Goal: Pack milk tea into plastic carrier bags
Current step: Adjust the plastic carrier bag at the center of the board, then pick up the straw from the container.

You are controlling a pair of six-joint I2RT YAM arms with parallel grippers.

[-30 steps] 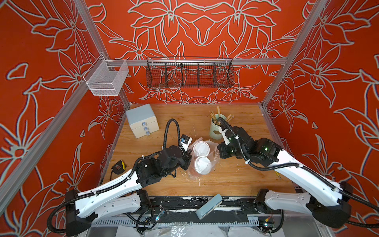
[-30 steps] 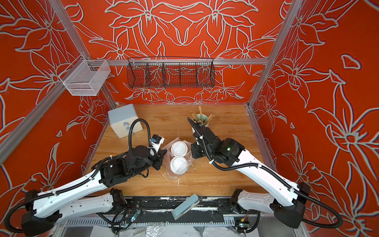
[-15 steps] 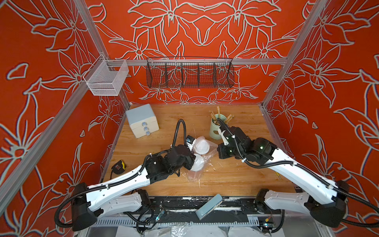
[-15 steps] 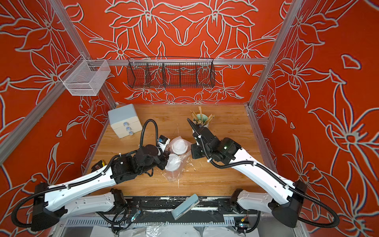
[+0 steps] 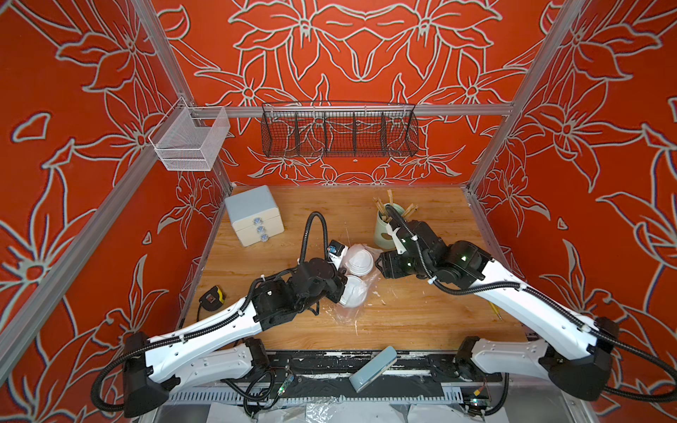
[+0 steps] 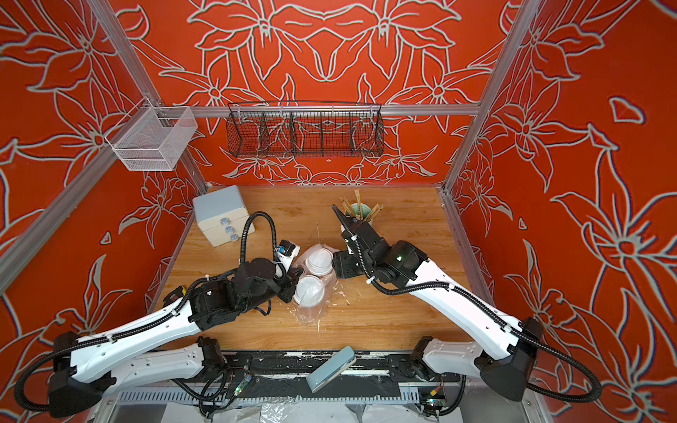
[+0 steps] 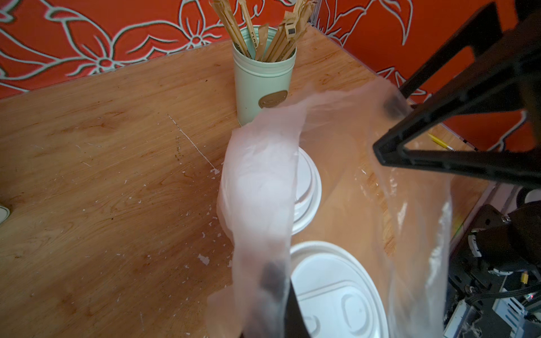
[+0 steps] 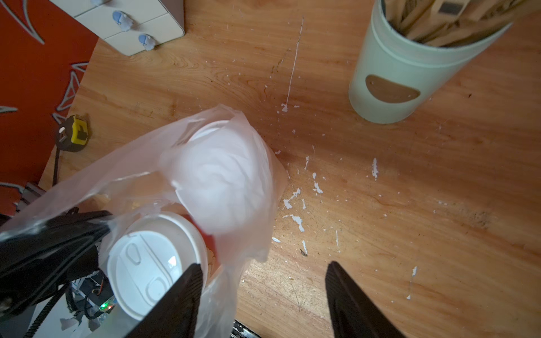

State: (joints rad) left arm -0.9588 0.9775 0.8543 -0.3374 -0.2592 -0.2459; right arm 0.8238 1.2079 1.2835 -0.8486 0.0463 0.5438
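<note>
Two milk tea cups with white dome lids stand side by side mid-table in both top views, one farther [image 5: 360, 259] [image 6: 319, 260] and one nearer [image 5: 351, 291] [image 6: 309, 291]. The clear plastic carrier bag [image 5: 348, 313] [image 6: 311, 311] [image 8: 243, 152] is around them. Its film veils the farther lid [image 8: 219, 175], and the nearer lid [image 8: 152, 263] [image 7: 336, 298] shows bare. My left gripper [image 5: 339, 274] [image 6: 293, 278] [image 7: 278, 292] is shut on a strip of the bag's edge [image 7: 260, 190]. My right gripper [image 5: 379, 264] [image 6: 335, 264] [image 8: 263, 281] stands open beside the cups; bag film lies against one finger [image 8: 181, 292].
A mint-green cylinder of wooden sticks [image 5: 386, 229] [image 8: 404, 73] stands just behind the right gripper. A pale drawer box [image 5: 254, 216] sits at the back left. A tape measure [image 5: 211, 298] lies at the left edge, and a yellow pencil [image 5: 494, 311] at the right.
The right gripper's jaws have opened and let go of the bag. The left gripper swung toward the cups with the bag's edge, then drew back.
</note>
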